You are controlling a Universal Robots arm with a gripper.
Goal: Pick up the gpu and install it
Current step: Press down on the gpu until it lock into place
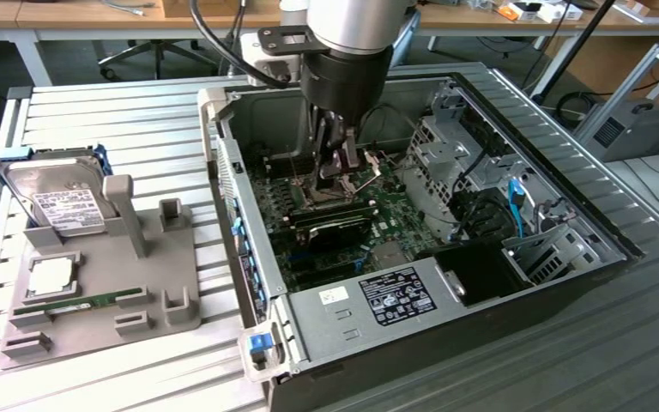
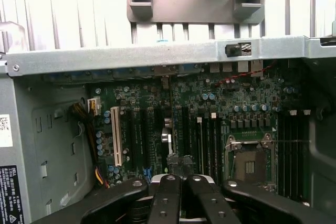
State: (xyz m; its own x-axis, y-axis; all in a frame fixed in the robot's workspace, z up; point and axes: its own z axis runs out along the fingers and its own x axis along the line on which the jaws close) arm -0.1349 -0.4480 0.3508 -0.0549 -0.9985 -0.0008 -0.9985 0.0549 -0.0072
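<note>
Black gripper (image 2: 176, 203) fingers sit pressed together, holding nothing I can make out, right above the gpu (image 1: 329, 227). That card stands on edge in the motherboard (image 1: 393, 210), inside the open computer case (image 1: 535, 154). It looks light, stiff and fragile, best gripped by its bare top edge or bracket. The hard drive (image 1: 61, 202) rests well apart.

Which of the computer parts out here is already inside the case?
The gpu, the dark card lying on the motherboard just below the gripper. The hard drive and the memory stick sit on the grey holder outside the case.
</note>
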